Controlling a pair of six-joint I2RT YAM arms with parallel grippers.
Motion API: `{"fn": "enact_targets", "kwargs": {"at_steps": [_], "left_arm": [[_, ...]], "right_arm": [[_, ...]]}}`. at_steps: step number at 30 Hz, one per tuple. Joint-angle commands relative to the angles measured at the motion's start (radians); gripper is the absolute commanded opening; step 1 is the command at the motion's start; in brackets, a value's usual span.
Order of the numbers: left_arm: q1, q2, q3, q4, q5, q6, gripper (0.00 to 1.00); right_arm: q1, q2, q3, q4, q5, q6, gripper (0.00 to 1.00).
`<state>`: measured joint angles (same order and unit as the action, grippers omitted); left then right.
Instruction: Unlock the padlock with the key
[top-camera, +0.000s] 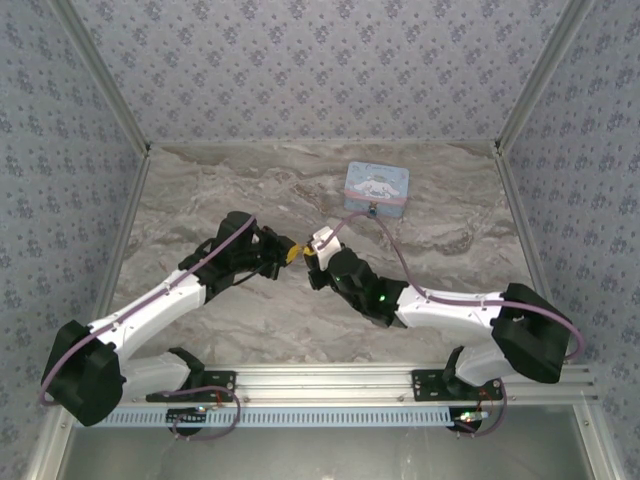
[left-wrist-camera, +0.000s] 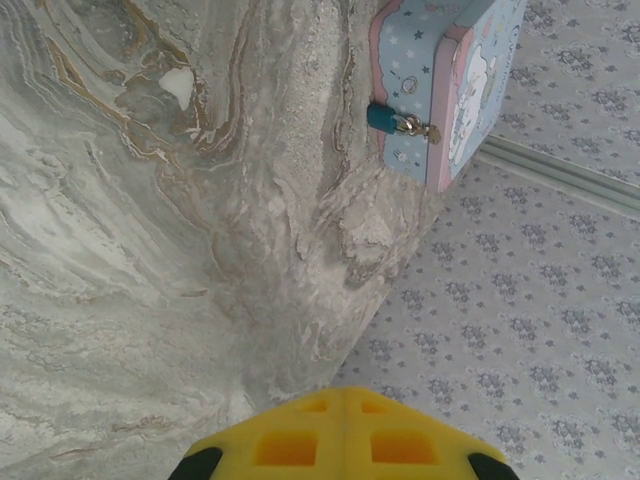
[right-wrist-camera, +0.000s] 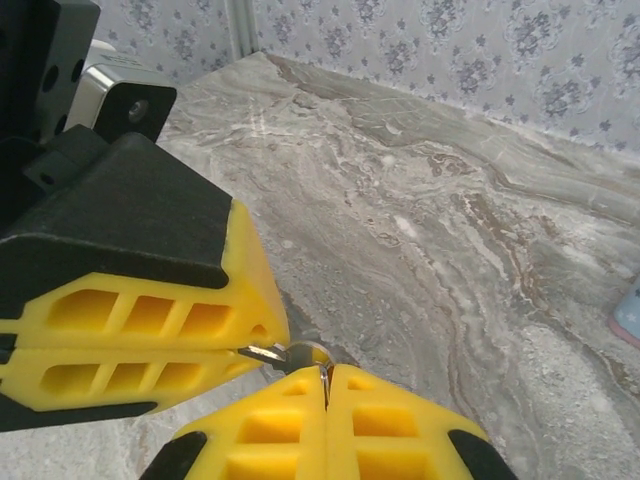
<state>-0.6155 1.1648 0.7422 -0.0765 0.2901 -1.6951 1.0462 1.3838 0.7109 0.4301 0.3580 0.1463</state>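
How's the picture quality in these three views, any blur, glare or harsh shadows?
Top external view: soft, even light, no hard shadows, tin small. Left wrist view: padlock crisp, its metal glinting slightly; left hand slightly soft at the bottom edge. Right wrist view: left hand looms large and soft; key glints at its tip.

My left arm (top-camera: 160, 295) stretched from its base at the near left, up and inward. My right arm (top-camera: 450, 305) did the same from the near right, so the two wrists faced each other tip to tip at the middle. My left gripper (right-wrist-camera: 262, 350) had its yellow fingers pressed together on one end of the small key (right-wrist-camera: 292, 354). My right gripper (right-wrist-camera: 325, 385) pinched the other end, fingers flat against each other.
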Motion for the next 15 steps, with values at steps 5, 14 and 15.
{"fn": "enact_targets", "kwargs": {"at_steps": [5, 14, 15], "left_arm": [[0.031, -0.011, 0.048, -0.131, -0.18, -0.199, 0.0], [0.075, 0.002, 0.018, 0.111, -0.177, 0.171, 0.0], [0.08, 0.0, 0.018, 0.131, -0.172, 0.221, 0.0]], "right_arm": [[-0.104, -0.134, -0.047, -0.022, -0.289, 0.048, 0.29], [-0.371, -0.169, -0.077, 0.048, -0.768, 0.317, 0.56], [-0.398, -0.158, -0.08, 0.076, -0.813, 0.366, 0.58]]}}
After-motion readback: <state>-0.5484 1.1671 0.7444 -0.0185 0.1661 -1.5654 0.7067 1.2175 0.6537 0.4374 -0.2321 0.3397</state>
